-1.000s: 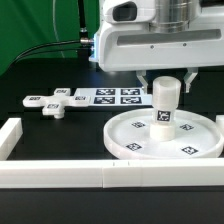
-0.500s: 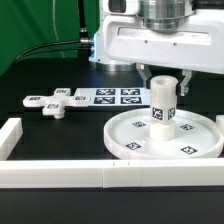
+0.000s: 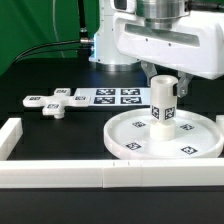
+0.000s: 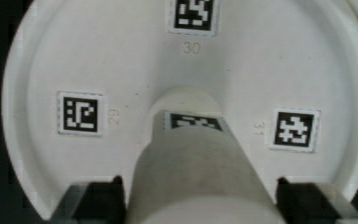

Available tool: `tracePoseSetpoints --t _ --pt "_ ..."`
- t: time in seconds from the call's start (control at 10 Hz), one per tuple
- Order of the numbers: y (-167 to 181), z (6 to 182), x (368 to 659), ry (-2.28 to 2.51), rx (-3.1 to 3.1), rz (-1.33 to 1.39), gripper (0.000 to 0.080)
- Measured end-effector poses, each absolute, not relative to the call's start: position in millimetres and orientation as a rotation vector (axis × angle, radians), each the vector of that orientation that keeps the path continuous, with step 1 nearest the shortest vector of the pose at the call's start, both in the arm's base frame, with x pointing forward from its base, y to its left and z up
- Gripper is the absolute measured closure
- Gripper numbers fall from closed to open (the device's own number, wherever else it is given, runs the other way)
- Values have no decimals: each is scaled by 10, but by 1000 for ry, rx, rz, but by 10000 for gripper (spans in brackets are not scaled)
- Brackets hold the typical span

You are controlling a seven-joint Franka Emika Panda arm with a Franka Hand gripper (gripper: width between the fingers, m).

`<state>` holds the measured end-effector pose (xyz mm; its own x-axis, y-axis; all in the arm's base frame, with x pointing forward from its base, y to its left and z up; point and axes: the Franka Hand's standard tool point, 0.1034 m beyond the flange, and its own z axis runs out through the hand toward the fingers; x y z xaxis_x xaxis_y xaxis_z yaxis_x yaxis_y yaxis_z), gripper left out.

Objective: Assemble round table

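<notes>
At the centre of the large rimmed disc (image 3: 196,136) stands the thick short cylinder (image 3: 164,108), upright on the hub, with a black-and-white tag on the side that faces the exterior view. The disc lies flat on the black table (image 3: 60,135), towards the exterior view's right, and several square tags show on its floor around the cylinder.

The gripper (image 3: 165,83) comes down from above over the cylinder's upper end, one finger on each side. In the wrist view the cylinder (image 4: 197,170) fills the space between the two dark fingertips (image 4: 101,197), which press against its opposite sides, so the gripper (image 4: 201,196) is clamped on the cylinder. Beyond it the disc (image 4: 140,60) spreads out with three tags in sight on its floor.

Well apart from the disc, towards the exterior view's left, the flat cross-shaped piece (image 3: 55,103) lies on the table, tags facing up. Just beside it, further back, lies the marker board (image 3: 118,96) with its printed tags. A long white wall bar (image 3: 80,176) runs across the front of the table, and a second bar (image 3: 10,136) meets it at the exterior view's left.
</notes>
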<state>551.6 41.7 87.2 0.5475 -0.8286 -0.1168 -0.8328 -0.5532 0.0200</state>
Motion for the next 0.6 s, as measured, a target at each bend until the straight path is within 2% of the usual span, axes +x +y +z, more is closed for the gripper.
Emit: tracePoseSetpoints --t 0.2,0.6 --pt "396 869 5481 1790 -2483 147 390" --pt "511 872 5463 2149 -2116 165 390"
